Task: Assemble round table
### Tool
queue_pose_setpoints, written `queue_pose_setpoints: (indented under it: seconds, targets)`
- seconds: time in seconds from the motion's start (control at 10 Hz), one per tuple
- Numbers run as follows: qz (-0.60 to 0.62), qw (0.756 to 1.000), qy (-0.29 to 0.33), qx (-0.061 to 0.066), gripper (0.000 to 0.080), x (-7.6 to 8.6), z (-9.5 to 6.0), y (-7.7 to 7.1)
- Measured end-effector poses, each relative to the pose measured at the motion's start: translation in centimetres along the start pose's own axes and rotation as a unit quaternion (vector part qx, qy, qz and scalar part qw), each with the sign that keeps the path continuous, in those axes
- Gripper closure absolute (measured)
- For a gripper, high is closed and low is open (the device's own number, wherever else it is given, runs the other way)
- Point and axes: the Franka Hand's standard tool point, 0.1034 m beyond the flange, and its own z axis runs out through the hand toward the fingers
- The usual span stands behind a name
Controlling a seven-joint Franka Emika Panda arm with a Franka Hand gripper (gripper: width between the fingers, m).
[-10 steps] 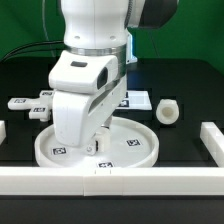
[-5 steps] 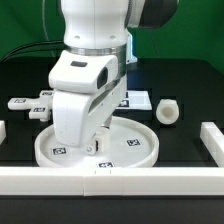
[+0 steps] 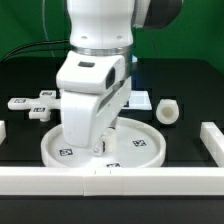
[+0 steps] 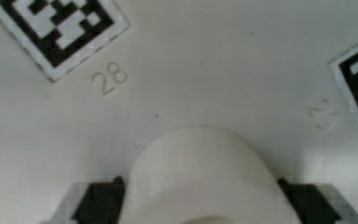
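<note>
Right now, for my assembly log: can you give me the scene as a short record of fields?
gripper: shut on the post, low over the disc
post: white, held over the disc's tagged face
disc: flat on the black table, tags up
short white cylinder: on the table, exterior view's right, apart from the disc

We note that the white robot arm (image 3: pixel 95 95) hides the centre of the large white plastic disc with raised rim (image 3: pixel 140 150). In the wrist view, the picture edge cuts off the blurred white cylindrical plastic post (image 4: pixel 202 180), the dark fingers (image 4: pixel 101 202) and a black-and-white square tag (image 4: pixel 66 30).
</note>
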Motion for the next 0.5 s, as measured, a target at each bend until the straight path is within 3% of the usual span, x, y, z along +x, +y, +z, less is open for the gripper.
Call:
queue_pose_setpoints:
  seconds: [0.5]
  targets:
    - [0.015,1.0,-0.001,0.004,0.0392,2.4,0.0,-0.8]
